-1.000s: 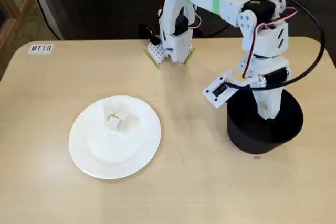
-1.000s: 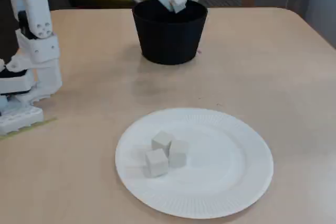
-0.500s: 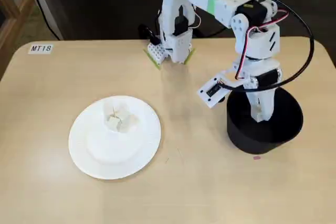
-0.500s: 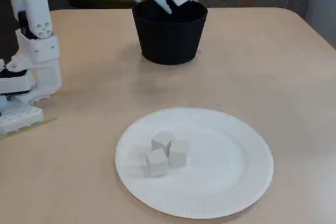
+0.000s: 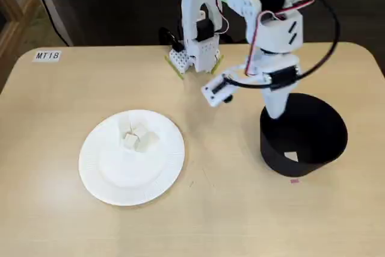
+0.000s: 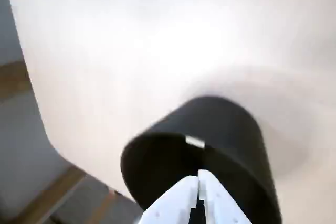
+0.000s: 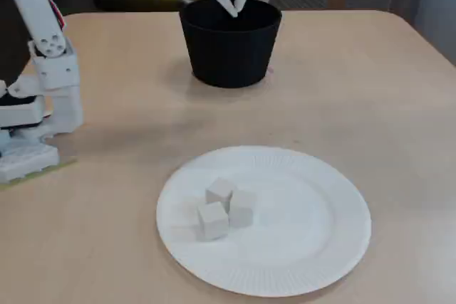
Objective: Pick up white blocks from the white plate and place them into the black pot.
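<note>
Presently the jaws (image 5: 275, 112) hang by the far-left rim of the black pot (image 5: 304, 142) in a fixed view, tips pointing down, pressed together with nothing between them; the wrist view (image 6: 198, 182) confirms the two white tips meet along a thin seam. Directly below and ahead of the jaws in the wrist view is the pot's dark opening (image 6: 210, 145), with one small pale patch on its inner wall or floor; whether that is a block cannot be told. A similar light patch shows inside the pot in a fixed view.

The white plate (image 5: 99, 176) lies well apart from the jaws, across bare worktop (image 5: 222, 209), to the left in that fixed view. The white blocks (image 7: 228, 206) sit clustered on it, three cubes touching or nearly so, left of plate centre in a fixed view.

Nothing stands between jaws and plate. The arm's base (image 5: 195, 58) stands behind the jaws at the far edge of the worktop. A label reading MT18 (image 5: 47, 56) lies at the far left corner. A small pink scrap (image 5: 294, 180) lies just beside the pot's foot.
</note>
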Motion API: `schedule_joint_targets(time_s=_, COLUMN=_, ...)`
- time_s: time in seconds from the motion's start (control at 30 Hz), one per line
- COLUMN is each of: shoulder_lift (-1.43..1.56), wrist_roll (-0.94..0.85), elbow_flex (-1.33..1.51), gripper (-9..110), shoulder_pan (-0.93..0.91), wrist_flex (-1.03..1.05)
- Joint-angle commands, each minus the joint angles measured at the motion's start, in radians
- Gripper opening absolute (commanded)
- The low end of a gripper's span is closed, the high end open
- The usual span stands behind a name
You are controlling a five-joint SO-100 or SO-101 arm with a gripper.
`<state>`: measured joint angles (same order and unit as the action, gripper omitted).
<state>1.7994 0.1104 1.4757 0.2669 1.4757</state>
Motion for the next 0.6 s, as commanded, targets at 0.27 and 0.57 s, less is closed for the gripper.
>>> schedule_joint_targets(time_s=0.27, shoulder_lift=0.098, wrist_roll=-0.067, elbow_flex=0.16, gripper=-2, shoulder_pan=-0.534, wrist_flex=0.161)
schedule_joint_targets(time_s=0.57, shoulder_lift=0.043, wrist_roll=0.104, elbow_flex=0.21, gripper=-2, shoulder_pan=-0.831, wrist_flex=0.164)
